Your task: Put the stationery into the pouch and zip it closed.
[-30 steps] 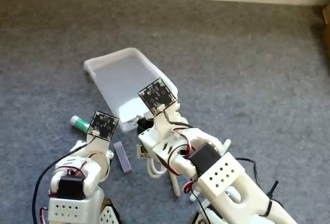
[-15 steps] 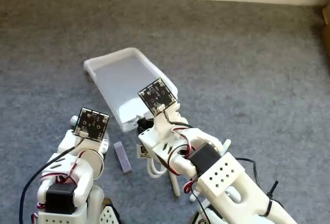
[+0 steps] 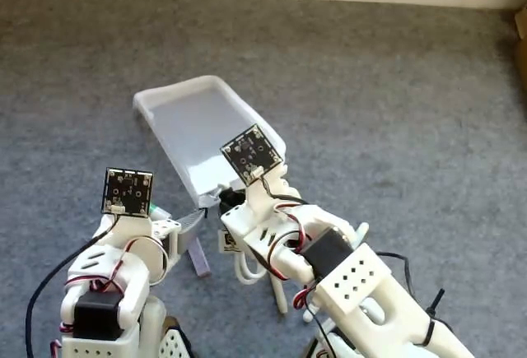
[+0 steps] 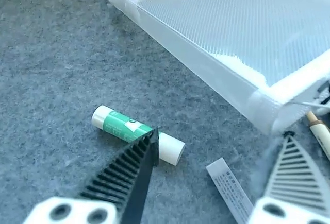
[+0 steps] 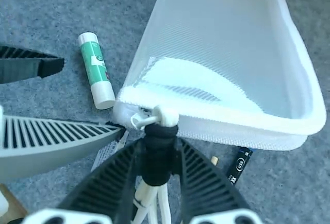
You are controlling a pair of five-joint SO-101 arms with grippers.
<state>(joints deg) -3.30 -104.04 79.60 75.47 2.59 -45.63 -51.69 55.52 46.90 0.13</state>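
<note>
Both low, left hand (image 4: 221, 134) wide over glue stick (image 4: 117, 122), right hand (image 5: 158, 142) pinching pouch (image 5: 221, 54)

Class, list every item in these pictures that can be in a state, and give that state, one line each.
pouch: unzipped, mouth open, nothing seen inside.
glue stick: lying flat on the carpet, outside the pouch.
left gripper: open, one finger by the glue stick.
right gripper: shut on the pouch's zip end.
</note>
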